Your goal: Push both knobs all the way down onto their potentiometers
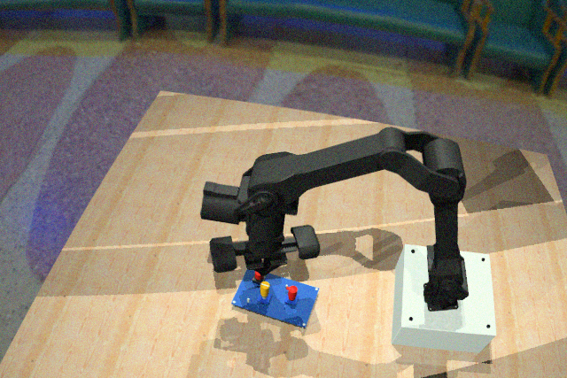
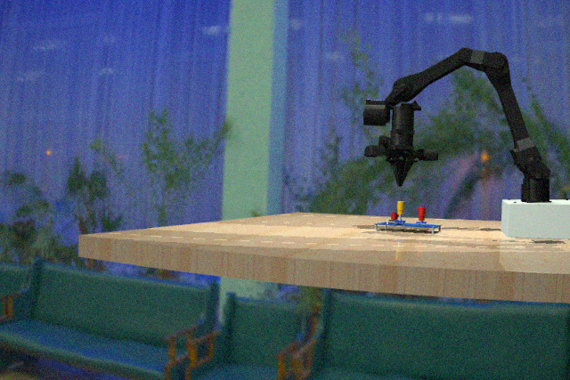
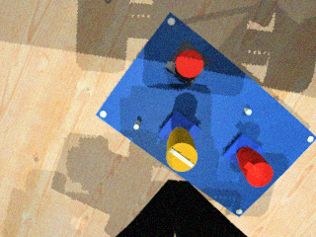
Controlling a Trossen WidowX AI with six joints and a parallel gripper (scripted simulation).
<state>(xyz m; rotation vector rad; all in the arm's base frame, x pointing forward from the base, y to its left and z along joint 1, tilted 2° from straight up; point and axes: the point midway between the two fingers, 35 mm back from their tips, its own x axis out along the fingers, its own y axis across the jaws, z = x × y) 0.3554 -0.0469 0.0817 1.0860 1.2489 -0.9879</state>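
Your arm's white base block (image 1: pixel 476 282) sits right of blue circuit board (image 1: pixel 298 307). Gripper (image 2: pixel 401 181) pinched closed, empty, hovering above board. Yellow knob (image 3: pixel 181 152) tallest; low red knob (image 3: pixel 189 63), taller red knob (image 3: pixel 256 169).

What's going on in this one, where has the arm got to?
A single black arm hangs its tool shut and empty, well above a blue circuit board on the wooden table. The board carries three knobs: a yellow knob standing tallest, a red knob beside it, and a second, lower red knob. Nothing is being touched at this moment; the yellow knob looks not yet pushed down, the taller red knob already is.
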